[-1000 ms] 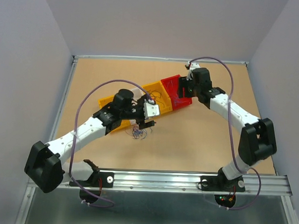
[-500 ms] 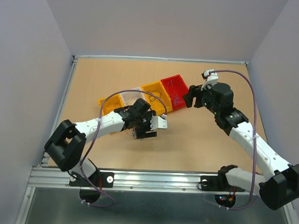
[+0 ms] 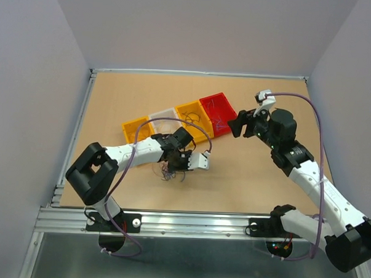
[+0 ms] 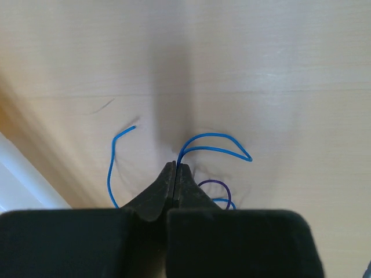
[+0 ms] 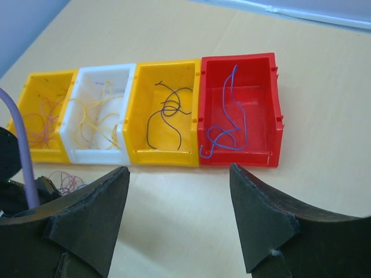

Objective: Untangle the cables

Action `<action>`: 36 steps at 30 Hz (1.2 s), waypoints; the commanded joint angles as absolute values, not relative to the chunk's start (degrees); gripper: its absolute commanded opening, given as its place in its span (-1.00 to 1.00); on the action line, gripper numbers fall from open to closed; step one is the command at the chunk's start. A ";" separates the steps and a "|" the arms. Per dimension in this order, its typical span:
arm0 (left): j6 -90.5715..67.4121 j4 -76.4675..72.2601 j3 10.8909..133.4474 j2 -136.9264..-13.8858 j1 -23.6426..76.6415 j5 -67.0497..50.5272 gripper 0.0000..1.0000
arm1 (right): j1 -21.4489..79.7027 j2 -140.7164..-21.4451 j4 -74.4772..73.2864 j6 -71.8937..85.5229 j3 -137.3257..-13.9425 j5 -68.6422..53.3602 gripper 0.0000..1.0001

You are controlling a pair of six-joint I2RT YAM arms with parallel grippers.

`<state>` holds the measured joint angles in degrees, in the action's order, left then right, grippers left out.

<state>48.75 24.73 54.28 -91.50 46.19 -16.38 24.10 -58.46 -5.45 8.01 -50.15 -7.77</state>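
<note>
The left gripper point(image 4: 175, 168) pinches a blue cable point(image 4: 214, 138) in shut jaws — next comes a quick lift toward the bins — the right gripper point(image 5: 178, 179) hangs, jaws open.

No legible text, labels or numbers anywhere

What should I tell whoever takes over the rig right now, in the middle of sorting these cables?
Left gripper: shut, apparently pinching a blue wire from the wad on the table.
Right gripper: open, empty, hovering before the red bin.
Done: blue wires in the red bin, black in the middle yellow bin, yellow in the white bin, pinkish in the end yellow bin.
Left: the wad beside the left gripper is tangled; separate and bin it.
</note>
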 commanded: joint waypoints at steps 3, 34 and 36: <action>48.79 24.18 56.69 -78.77 46.76 -27.67 -1.00 | 24.52 -54.76 2.28 8.35 -46.15 -14.93 0.50; 20.83 -16.09 70.55 -87.07 42.45 -13.54 -1.00 | 25.75 -38.51 24.18 24.34 -29.98 14.73 0.71; 19.87 -14.60 78.43 -94.87 42.45 -11.62 -1.00 | 25.75 -35.70 23.21 24.79 -28.22 21.67 0.73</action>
<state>22.79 -12.36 67.72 -86.19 42.65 -16.99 25.61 -39.35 26.79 21.93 -30.76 -0.67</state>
